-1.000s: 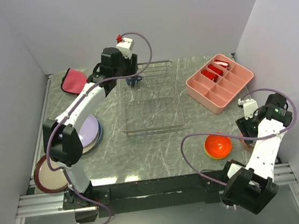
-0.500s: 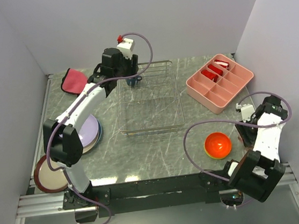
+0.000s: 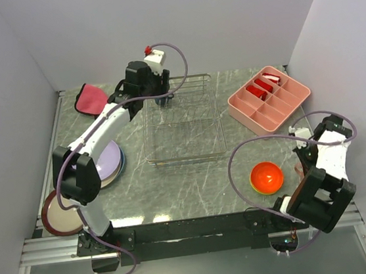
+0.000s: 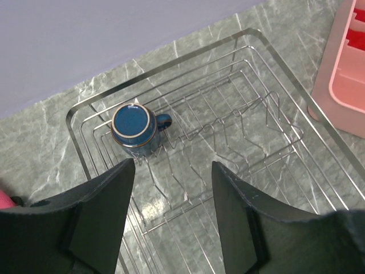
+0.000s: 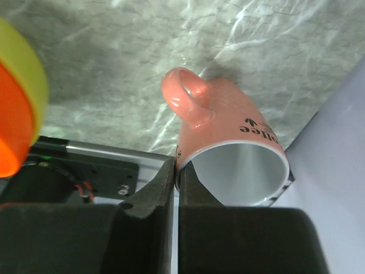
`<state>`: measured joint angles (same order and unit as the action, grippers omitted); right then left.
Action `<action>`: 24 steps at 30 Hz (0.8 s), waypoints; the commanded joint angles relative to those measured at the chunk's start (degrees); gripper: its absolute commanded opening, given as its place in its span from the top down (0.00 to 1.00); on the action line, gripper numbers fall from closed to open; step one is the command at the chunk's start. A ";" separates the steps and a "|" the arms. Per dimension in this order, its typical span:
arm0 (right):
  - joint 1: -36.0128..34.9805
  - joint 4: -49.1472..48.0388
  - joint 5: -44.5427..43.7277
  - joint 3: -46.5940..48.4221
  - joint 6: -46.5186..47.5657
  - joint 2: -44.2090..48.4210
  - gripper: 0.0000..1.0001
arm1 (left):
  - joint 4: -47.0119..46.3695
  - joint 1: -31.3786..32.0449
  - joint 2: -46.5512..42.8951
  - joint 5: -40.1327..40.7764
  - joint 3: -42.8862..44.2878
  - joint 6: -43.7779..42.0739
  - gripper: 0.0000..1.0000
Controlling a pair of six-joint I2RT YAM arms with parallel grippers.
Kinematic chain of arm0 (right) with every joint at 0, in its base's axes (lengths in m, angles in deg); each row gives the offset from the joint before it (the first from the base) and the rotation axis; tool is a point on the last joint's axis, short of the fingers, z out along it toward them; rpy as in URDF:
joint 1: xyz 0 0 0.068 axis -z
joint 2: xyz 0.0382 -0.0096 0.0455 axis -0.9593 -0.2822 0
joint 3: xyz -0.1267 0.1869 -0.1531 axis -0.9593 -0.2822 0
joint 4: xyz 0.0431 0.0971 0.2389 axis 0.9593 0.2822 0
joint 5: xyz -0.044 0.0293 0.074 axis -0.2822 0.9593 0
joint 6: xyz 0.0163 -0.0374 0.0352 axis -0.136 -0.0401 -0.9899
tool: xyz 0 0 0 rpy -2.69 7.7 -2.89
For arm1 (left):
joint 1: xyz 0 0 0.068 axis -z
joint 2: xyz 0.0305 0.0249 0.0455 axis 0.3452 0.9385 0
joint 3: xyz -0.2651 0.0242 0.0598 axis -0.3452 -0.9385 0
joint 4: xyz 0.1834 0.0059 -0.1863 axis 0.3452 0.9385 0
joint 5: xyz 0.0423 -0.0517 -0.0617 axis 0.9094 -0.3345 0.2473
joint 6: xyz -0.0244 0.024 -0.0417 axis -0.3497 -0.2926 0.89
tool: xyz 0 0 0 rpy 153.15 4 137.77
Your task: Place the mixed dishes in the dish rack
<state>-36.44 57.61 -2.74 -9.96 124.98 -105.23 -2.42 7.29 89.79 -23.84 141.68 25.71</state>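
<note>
The small pink cup is pinched by its wall in the closed jaws of the right gripper, one finger inside the mouth and one outside, beside the handle. It sits at the table's right near edge, near the orange bowl.

Such a thin grip may twist, so lift gently, clear the bowl, then carry the cup to the dish rack. There the dark blue mug stands below the left gripper's wide, empty jaws.

The cup is glossy salmon-pink, pale inside, with black lettering by the rim.
</note>
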 commanded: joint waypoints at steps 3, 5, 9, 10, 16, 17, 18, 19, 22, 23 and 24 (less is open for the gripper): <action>-1.04 12.01 4.69 15.76 -1.43 0.28 1.00 | -1.62 0.11 -4.69 -2.51 -1.91 1.05 0.33; -4.72 16.40 6.71 21.75 -2.31 0.28 1.00 | -1.97 -0.41 -5.22 -8.21 -3.05 2.63 0.27; -16.75 19.94 10.49 38.43 -10.46 -2.00 1.00 | -3.89 -3.66 -6.01 -27.09 -4.19 5.44 0.18; -19.74 20.03 11.72 40.83 -12.06 -3.40 1.00 | -4.51 -4.36 -6.28 -31.57 -5.07 7.01 0.18; -33.73 12.83 29.10 53.68 -25.25 -10.35 1.00 | -14.42 -8.59 -7.68 -47.94 -10.07 17.99 0.18; -34.78 12.39 32.26 55.43 -25.43 -11.31 1.00 | -14.88 -9.02 -7.86 -49.44 -10.87 18.45 0.18; -36.88 12.91 36.99 60.15 -23.95 -14.02 1.00 | -14.89 -9.20 -8.12 -51.28 -11.49 18.37 0.18; -38.91 13.17 38.52 62.63 -23.42 -15.44 1.00 | -15.15 -9.20 -8.38 -51.73 -13.23 17.58 0.18; -40.42 4.87 47.12 66.26 -31.63 -18.18 1.00 | -17.08 -9.20 -9.96 -52.00 -17.27 16.96 0.17; -40.51 -3.44 49.59 65.74 -35.59 -18.61 1.00 | -17.87 -9.20 -10.40 -51.74 -18.16 16.53 0.17; -40.94 -6.83 51.35 65.38 -42.59 -20.01 1.00 | -18.31 -9.20 -11.19 -51.48 -18.95 16.26 0.16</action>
<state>-76.20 67.82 33.74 52.57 99.11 -123.88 -15.20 -2.28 83.12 -70.31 125.81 41.32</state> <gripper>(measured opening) 0.030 0.828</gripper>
